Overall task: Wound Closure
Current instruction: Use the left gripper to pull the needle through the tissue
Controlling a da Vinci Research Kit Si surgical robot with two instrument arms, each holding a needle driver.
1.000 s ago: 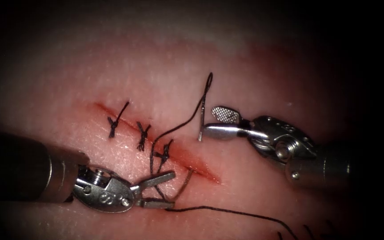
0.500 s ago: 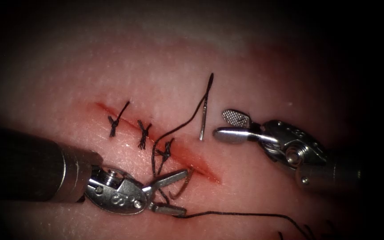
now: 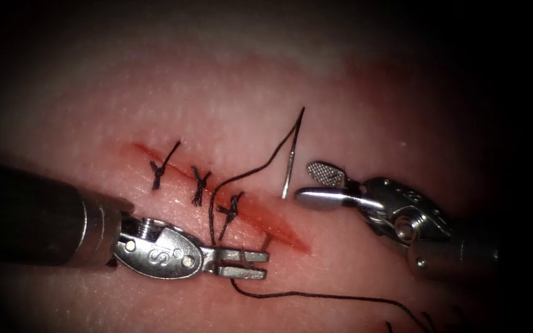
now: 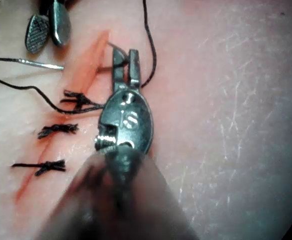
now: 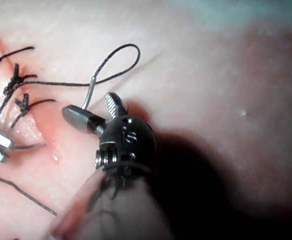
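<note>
The curved needle point(image 3: 287, 169) passes under the cut point(image 3: 276, 227). Its tail stands up on the right side, and its tip part comes out on the left side by the cut's lower end. My left tool point(image 3: 265, 264) is nearly shut at that tip part, also seen close up point(image 4: 125, 55). Beside the needle's tail my right tool point(image 3: 303, 182) stands open and holds nothing, as in its own view point(image 5: 88, 105). Black thread point(image 3: 242, 176) runs from the tail's eye down across the cut.
Three knotted stitches point(image 3: 198, 186) close the upper part of the cut in the tissue point(image 3: 229, 98). A loose strand of thread point(image 3: 316, 296) trails from the left jaws toward the lower right. Red fluid lines the cut's open lower end.
My left jaws, open a second ago around the emerging needle tip, have moved right and nearly shut at it. The right tool has drawn slightly right, away from the tail, which now leans more.
</note>
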